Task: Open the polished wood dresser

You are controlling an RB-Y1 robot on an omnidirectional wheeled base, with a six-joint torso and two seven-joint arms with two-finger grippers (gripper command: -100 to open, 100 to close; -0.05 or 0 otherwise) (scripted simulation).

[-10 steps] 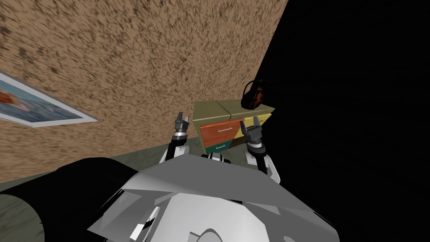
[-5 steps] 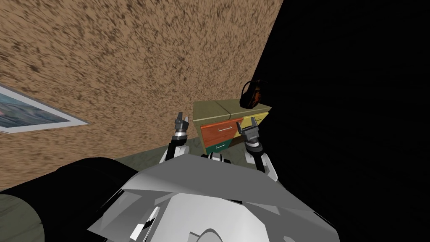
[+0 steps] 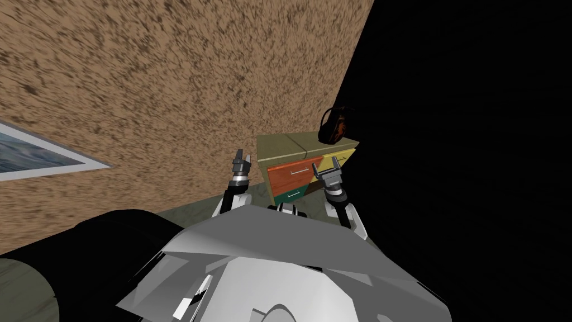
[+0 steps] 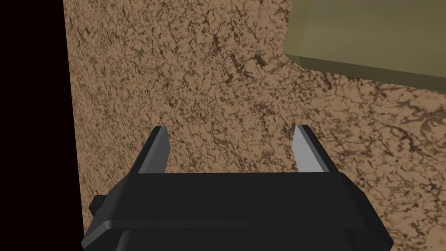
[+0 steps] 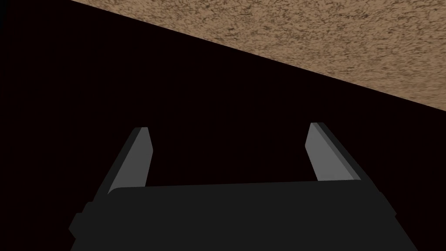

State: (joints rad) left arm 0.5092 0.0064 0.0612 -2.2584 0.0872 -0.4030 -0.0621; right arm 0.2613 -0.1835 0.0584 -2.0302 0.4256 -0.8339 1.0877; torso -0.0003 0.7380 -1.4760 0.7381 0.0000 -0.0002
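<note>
1. A framed picture (image 3: 39,159) hangs on the speckled brown wall (image 3: 167,84), well left of the dresser (image 3: 282,146).
2. The left gripper (image 3: 241,155) stands raised just left of the dresser, its fingers spread and empty. Its camera looks past the dresser's olive corner at the wall, so this arm seems parked out of the way.
3. The dresser stands against the wall ahead of the robot. It has an orange drawer (image 3: 290,174) with a pale handle (image 3: 299,170), a green drawer (image 3: 289,195) beneath and a yellow drawer (image 3: 347,156) to the right. Nothing looks pulled out yet.
4. The right gripper (image 3: 326,164) is up before the dresser's front, between the orange and yellow drawers. Its fingers are apart and hold nothing, likely readied for a handle. Its camera faces off past the dresser, so it looks not yet lined up.
5. A dark rounded object (image 3: 334,126) sits on the dresser's right end; what it is cannot be told.
6. A black area (image 3: 475,140) lies right of the dresser.
</note>
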